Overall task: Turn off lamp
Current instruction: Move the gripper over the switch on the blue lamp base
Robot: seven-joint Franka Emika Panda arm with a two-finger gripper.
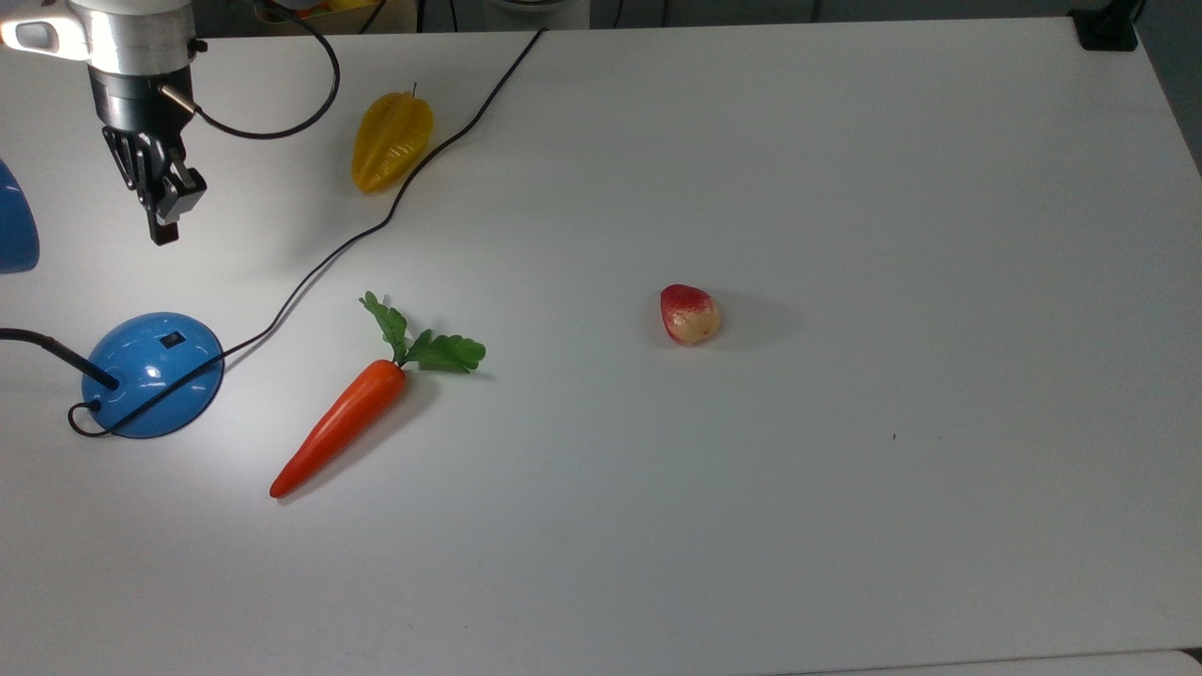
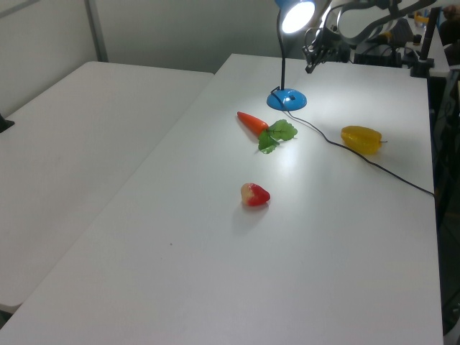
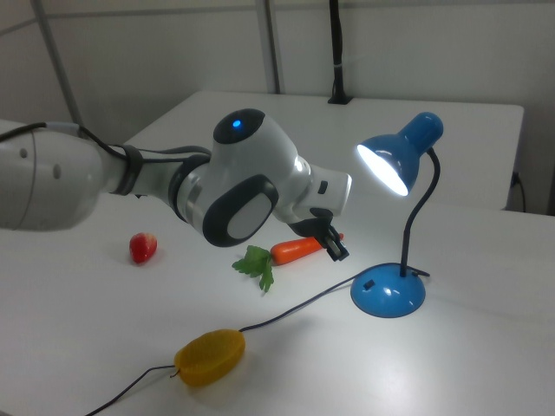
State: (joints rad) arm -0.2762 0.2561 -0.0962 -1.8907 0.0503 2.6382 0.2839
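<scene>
The lamp (image 1: 150,374) stands near the table's (image 1: 845,516) edge at nine o'clock in the top view, its shade lit in the right view, so the task is not yet done. Its small black switch (image 1: 170,340) faces up on the dome, open to a press from above. The gripper (image 1: 164,230) hangs at about twelve o'clock from the switch, well apart, fingers clenched together into one narrow tip, probably for poking. Bare table lies between them. The cord (image 1: 310,268), carrot (image 1: 343,427) and yellow starfruit (image 1: 392,141) lie off toward three o'clock, beside that path.
</scene>
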